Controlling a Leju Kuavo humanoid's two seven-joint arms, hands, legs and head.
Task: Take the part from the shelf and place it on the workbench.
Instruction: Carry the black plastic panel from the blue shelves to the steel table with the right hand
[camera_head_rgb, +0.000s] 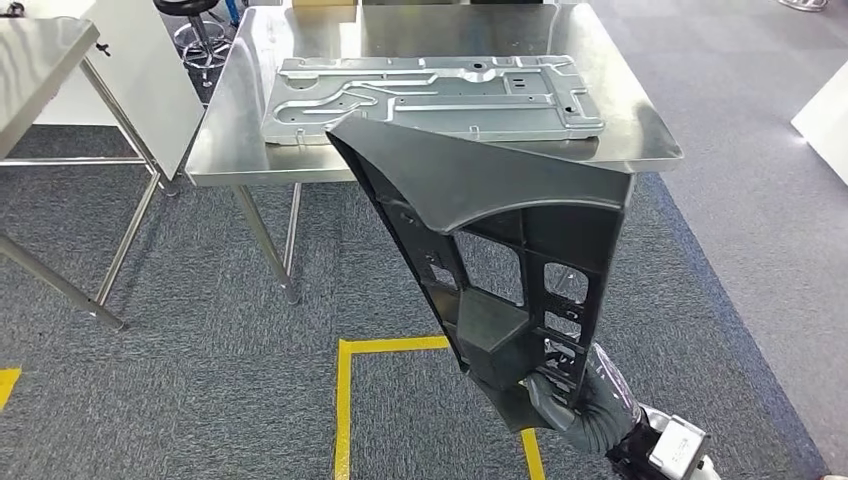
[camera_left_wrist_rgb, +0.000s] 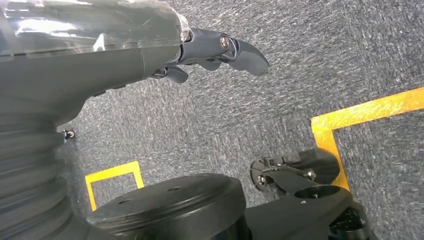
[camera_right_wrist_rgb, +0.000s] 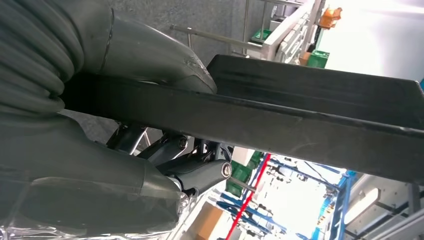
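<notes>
Grey carpet with yellow tape lies under me. At the frame's lower right, my right hand grips the dark plastic part by its narrow end; its wide end hides the workbench edge and part of the metal panel. My left hand hangs with fingers loosely curled, holding nothing.

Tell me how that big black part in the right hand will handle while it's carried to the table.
The black part looks like ribbed moulded plastic, so probably stiff and fairly light for its size. The right hand grips only its lower end, so it may lever and swing. Its smooth edge could slip between the fingers.
</notes>
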